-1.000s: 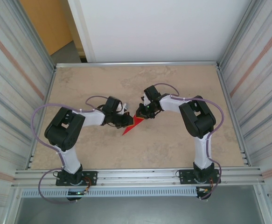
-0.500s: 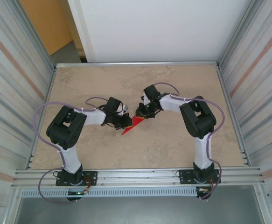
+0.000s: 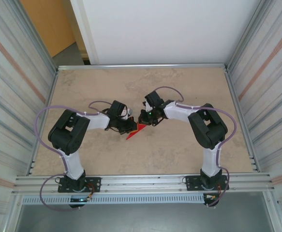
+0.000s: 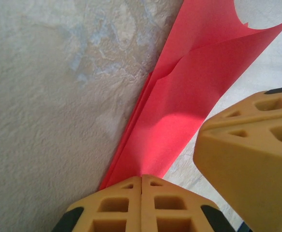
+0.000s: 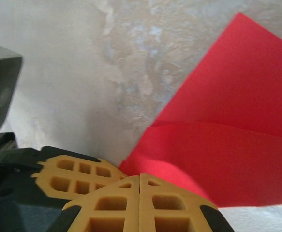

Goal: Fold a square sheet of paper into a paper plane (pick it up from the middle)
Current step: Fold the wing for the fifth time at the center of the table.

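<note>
paper plane (image 3: pixel 134 132) held low at mid of surface (image 3: pixel 179 154), tip aimed twd near edge | L hand (image 4: pixel 141 178) clamped on one edge | R hand (image 5: pixel 140 176) clamped on opp. end | hands seen nearly touching

In the top view, the right gripper (image 3: pixel 144 119) now sits further left than before, near the frame centre and closer to the left gripper (image 3: pixel 129 126). The right arm's elbow (image 3: pixel 209 129) lies lower and slightly further right. The visible red strip of the paper plane (image 3: pixel 135 133) between the two grippers is shorter at its upper right end, which the right gripper now covers, and the left arm's elbow (image 3: pixel 67 136) has shifted slightly toward the lower right.
</note>
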### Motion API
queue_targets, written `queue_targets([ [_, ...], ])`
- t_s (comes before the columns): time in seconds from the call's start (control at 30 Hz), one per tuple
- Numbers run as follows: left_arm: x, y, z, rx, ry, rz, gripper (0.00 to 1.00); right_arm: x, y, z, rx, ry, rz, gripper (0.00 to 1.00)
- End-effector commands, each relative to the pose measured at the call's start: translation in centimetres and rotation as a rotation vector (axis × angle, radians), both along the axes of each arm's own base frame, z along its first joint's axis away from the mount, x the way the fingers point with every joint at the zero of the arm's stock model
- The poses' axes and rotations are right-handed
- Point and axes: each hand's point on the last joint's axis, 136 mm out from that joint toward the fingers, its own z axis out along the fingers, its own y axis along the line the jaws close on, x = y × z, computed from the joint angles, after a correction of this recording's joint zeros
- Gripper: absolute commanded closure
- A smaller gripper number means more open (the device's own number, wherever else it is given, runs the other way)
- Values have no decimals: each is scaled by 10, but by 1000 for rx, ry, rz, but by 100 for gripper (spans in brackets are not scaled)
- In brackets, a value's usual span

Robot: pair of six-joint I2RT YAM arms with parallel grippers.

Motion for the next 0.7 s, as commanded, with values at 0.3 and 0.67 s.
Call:
queue_targets([
  [0.3,-10,19,-26,88,89,37,99,-6,3,-12,-16,13,-10,98],
  [0.67,-14,22,-29,102,103,40,99,-11,-10,-37,-63,35,-27,98],
])
